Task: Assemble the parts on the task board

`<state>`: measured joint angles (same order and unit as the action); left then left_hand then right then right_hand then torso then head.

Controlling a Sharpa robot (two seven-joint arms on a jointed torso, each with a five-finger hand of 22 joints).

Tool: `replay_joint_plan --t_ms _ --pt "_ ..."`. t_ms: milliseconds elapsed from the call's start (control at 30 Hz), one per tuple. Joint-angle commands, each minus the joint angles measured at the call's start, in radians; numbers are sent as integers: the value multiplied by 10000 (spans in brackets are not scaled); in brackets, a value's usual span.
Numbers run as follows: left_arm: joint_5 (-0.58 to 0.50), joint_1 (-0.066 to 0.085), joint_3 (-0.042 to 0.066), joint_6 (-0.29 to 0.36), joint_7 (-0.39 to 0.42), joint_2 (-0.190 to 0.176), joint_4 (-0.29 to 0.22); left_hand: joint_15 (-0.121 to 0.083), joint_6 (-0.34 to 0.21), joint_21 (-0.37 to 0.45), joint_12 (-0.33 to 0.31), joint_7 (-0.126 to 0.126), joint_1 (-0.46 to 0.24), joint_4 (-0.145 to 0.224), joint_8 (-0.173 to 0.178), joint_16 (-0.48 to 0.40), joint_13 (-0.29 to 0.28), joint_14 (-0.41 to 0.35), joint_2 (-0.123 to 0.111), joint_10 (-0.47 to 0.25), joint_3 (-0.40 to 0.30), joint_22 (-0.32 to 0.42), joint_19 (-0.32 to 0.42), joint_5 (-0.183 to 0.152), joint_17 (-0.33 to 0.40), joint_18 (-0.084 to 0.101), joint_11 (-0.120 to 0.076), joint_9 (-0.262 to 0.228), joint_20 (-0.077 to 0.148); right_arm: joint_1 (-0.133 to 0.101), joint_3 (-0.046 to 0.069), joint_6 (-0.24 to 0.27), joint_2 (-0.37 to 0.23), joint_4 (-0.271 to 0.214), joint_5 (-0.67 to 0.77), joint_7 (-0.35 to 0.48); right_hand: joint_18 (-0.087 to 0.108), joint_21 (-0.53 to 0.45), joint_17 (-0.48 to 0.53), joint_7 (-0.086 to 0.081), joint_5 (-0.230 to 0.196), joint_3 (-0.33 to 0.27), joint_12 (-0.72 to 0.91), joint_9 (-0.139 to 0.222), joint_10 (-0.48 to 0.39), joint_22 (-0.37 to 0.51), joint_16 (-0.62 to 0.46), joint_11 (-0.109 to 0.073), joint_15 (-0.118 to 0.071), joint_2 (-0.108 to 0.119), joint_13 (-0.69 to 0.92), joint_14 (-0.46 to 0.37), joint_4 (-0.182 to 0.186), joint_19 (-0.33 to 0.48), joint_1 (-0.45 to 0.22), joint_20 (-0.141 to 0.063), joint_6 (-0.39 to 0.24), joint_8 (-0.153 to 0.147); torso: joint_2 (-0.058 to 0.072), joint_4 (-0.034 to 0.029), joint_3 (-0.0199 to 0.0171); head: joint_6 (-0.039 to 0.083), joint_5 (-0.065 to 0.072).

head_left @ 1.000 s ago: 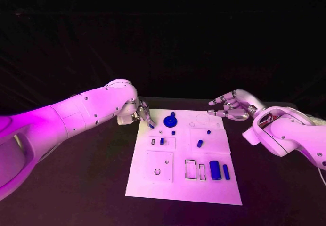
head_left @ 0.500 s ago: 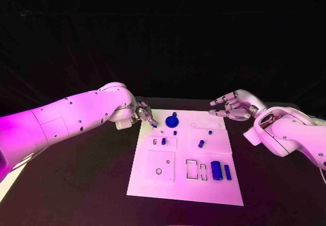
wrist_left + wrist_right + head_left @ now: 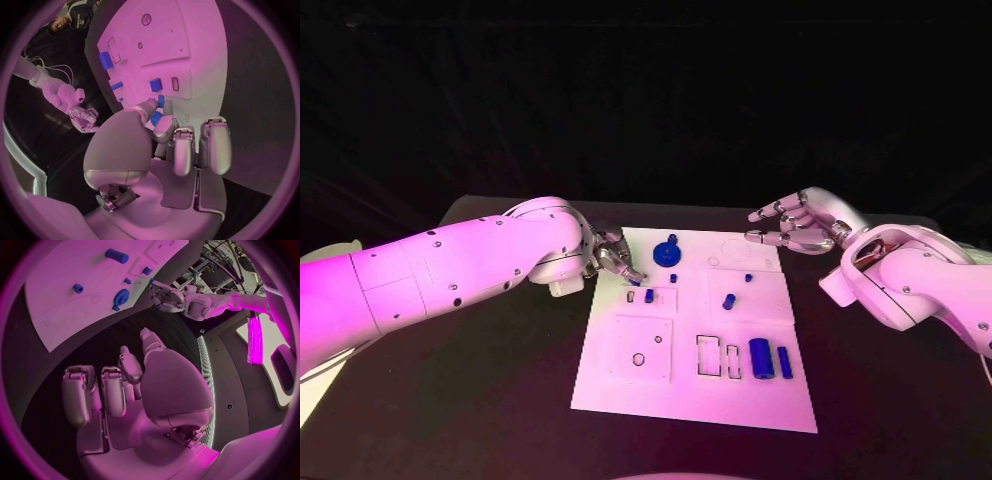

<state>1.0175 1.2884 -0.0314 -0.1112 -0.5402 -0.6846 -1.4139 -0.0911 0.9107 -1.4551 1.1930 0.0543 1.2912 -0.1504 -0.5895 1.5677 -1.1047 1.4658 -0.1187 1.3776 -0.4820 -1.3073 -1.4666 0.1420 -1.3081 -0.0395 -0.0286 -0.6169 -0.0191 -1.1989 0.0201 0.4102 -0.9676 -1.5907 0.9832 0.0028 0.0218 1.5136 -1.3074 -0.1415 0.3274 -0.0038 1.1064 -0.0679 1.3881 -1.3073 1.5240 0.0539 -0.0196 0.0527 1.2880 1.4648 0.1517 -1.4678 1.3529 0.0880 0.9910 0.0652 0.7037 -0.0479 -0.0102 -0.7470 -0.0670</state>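
The left hand hovers over the far left part of the board, thumb and a finger pinched on a small blue part; a loose pinch could let it tip or drop short of its slot. The right hand hangs beyond the board's far right corner, fingers curled loosely apart, holding nothing. Just past the left fingertips stands one blue gear. Further off I count one big cylinder, one thin bar beside it, and about five small blue pieces scattered between.
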Motion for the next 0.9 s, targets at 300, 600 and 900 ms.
replay_joint_plan --t_ms 300,600,900 --pt "198 -294 -31 -33 -427 -126 -306 48 182 -55 73 -85 -20 1267 -70 31 -16 1050 14 94 -1373 -1358 -596 61 -2627 61 -17 -12 7 31 -1 -120 -9 -5 81 88 52 -63 -1762 8 36 -69 5 -8 -71 -1511 -67 -20 -15 -55 -12 851 24 -414 -77 -29 79 22 18 29 -3 -55 18" --pt "296 -324 -30 -214 -584 -154 -297 45 198 -58 76 -88 -38 1283 -75 31 -19 1050 -12 102 -1416 -1363 -599 63 -2627 62 -21 -11 9 42 -1 -124 -12 0 81 88 52 -63 -1762 8 36 -69 5 -8 -71 -1511 -67 -20 -15 -55 -12 851 24 -414 -77 -29 79 22 21 23 -12 -106 17" --pt "417 -327 -29 -321 -741 -172 -263 37 235 -94 73 -96 -93 1331 -90 31 -15 1050 -89 124 -1540 -1408 -616 126 -2627 73 -30 -9 15 45 -1 -128 -15 8 81 89 52 -63 -1762 8 36 -69 5 -8 -71 -1511 -67 -20 -15 -55 -12 851 24 -414 -77 -29 79 22 8 21 -10 -135 16"
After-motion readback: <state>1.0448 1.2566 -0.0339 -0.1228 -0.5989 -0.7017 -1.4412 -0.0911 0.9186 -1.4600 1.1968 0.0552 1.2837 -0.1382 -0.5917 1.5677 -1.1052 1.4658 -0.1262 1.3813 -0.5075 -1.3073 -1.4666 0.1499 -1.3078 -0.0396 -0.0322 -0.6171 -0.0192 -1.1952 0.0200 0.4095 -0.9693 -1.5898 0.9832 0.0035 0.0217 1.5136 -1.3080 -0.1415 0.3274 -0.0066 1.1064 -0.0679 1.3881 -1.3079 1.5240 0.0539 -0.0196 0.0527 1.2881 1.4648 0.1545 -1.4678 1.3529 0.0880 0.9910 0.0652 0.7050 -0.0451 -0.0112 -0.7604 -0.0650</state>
